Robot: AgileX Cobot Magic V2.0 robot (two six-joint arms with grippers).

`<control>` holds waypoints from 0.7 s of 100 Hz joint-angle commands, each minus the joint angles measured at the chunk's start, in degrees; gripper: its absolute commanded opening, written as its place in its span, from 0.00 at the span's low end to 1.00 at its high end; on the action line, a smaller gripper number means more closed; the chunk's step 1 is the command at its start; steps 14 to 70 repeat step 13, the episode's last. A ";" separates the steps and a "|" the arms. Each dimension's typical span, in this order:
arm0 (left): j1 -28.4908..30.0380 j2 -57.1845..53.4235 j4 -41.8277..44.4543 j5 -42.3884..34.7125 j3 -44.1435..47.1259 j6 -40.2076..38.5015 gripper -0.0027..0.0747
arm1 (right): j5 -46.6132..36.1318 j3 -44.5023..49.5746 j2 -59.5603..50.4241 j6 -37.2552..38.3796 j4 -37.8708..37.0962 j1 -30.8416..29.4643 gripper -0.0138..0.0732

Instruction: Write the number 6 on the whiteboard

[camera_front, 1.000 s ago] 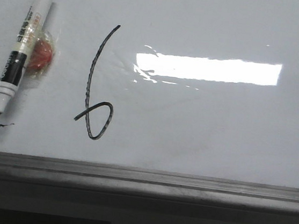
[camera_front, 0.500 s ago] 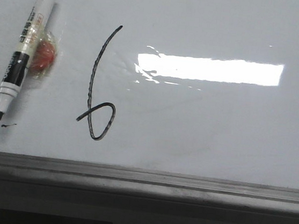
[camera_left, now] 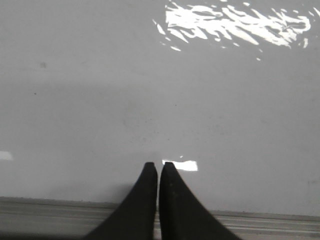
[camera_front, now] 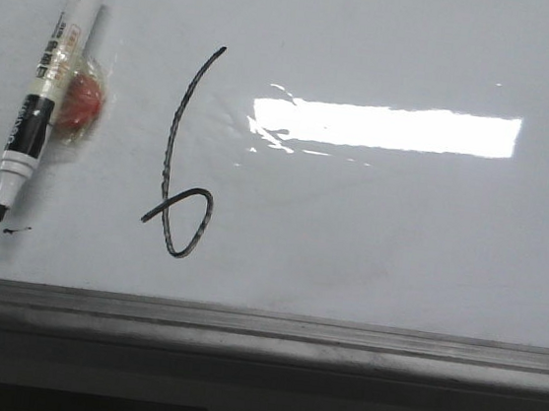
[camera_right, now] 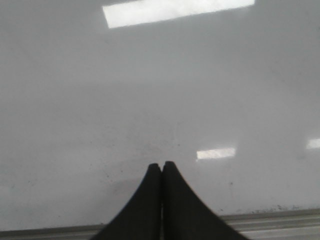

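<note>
Nothing shifted; number 6 [camera_front: 183, 155] upright.

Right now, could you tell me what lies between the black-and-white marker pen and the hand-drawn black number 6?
In the front view, a small red object in clear wrapping separates marker pen from number 6.

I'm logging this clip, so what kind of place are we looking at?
Probably a robot test bench: a framed whiteboard lying flat, a hand-drawn number 6 on it, and an uncapped marker beside it.

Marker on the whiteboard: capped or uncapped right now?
Uncapped. The marker lies flat on the whiteboard, left of the number 6, its bare black tip exposed beside a small ink dash. No cap is visible.
</note>
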 commanded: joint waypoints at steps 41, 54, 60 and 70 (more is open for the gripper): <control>0.26 -1.71 0.07 -1.99 2.47 0.02 0.01 | -0.88 1.60 -1.19 -0.58 0.04 -0.31 0.09; 0.26 -1.71 0.07 -1.99 2.47 0.02 0.01 | -0.88 1.60 -1.19 -0.58 0.04 -0.31 0.09; 0.26 -1.71 0.07 -1.99 2.47 0.02 0.01 | -0.88 1.60 -1.19 -0.58 0.04 -0.31 0.09; 0.26 -1.71 0.07 -1.99 2.47 0.02 0.01 | -0.88 1.60 -1.19 -0.58 0.04 -0.31 0.09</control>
